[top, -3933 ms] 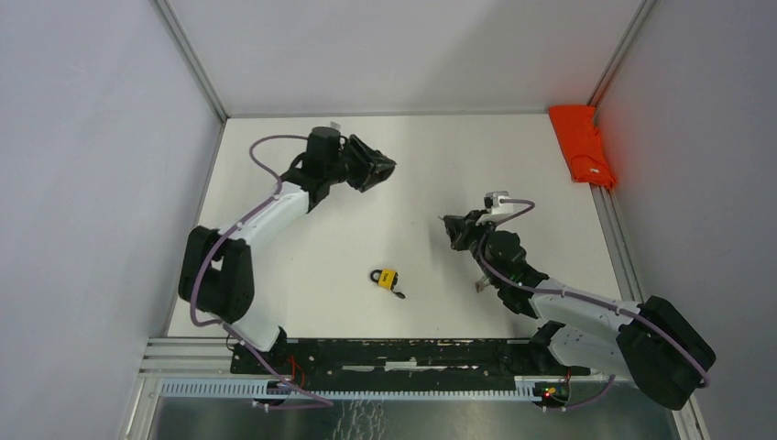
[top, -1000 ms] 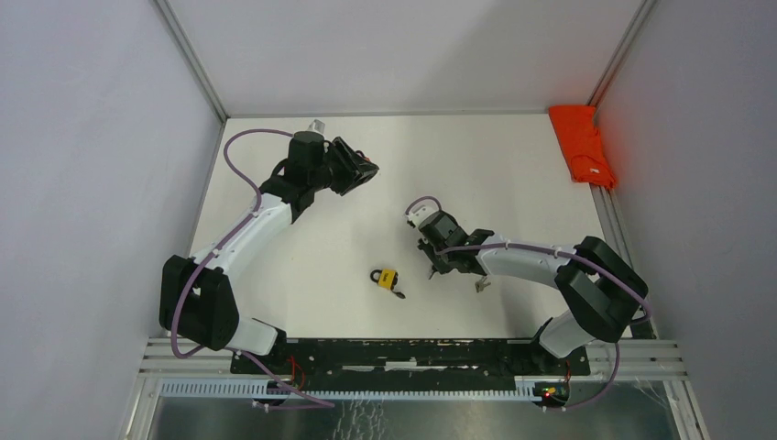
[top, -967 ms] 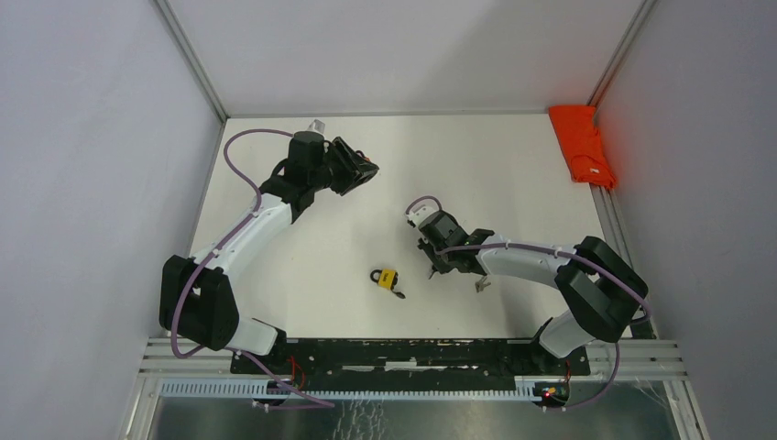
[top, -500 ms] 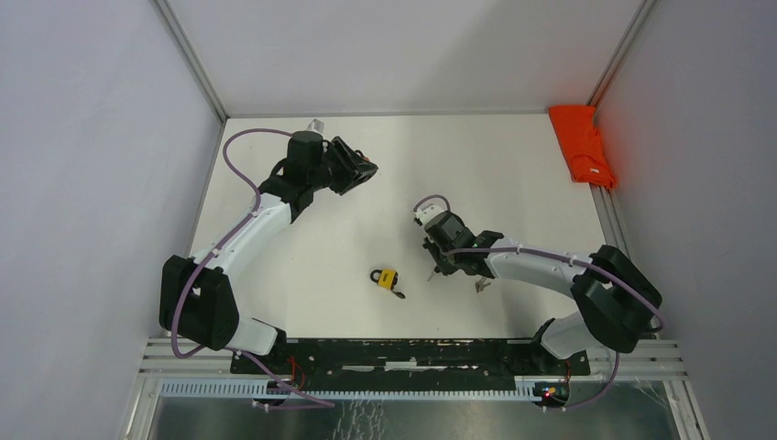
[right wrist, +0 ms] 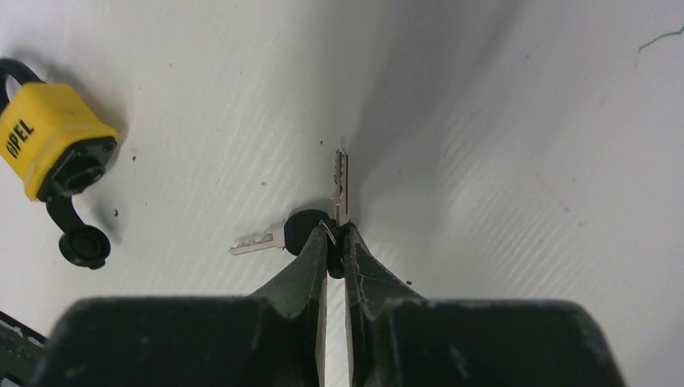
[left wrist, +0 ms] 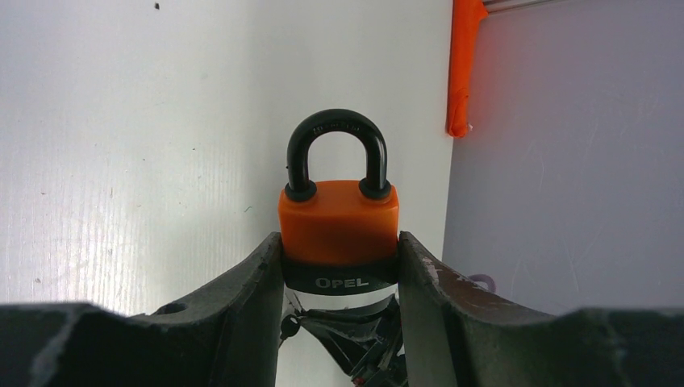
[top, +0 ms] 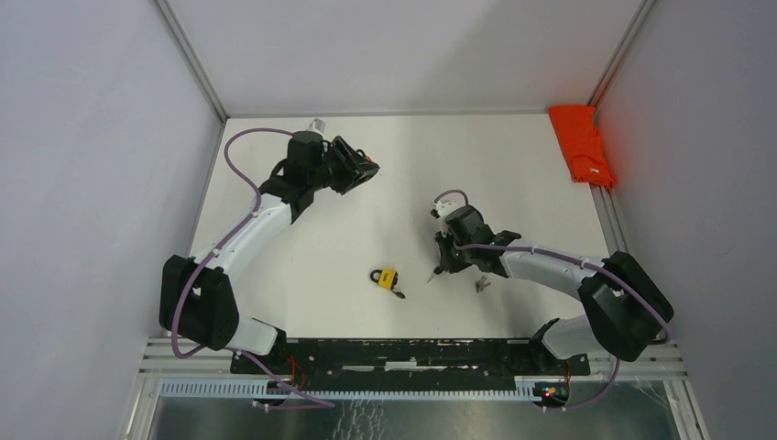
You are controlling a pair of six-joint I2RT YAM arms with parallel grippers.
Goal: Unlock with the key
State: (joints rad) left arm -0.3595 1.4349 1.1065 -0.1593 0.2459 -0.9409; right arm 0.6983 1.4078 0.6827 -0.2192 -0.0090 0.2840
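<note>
An orange padlock (left wrist: 339, 222) with a black shackle and a black base is clamped upright between my left gripper's (left wrist: 339, 242) fingers, held above the table at the back left (top: 357, 171). My right gripper (right wrist: 335, 242) is shut on the black head of a key (right wrist: 341, 181) whose blade points away from the jaws, low over the table. A second key (right wrist: 256, 242) on the same ring lies off to the left. In the top view the right gripper (top: 438, 268) is just right of a yellow padlock (top: 388, 276).
The yellow padlock (right wrist: 52, 141) lies on its side with a black cap hanging from it. A small metal item (top: 480, 286) lies right of the right gripper. A folded orange cloth (top: 582, 145) sits at the back right corner. White walls enclose the table.
The right arm's wrist has turned and come down toward the front, and its jaws are shut on the key's head. The left arm and the orange padlock have moved slightly.
</note>
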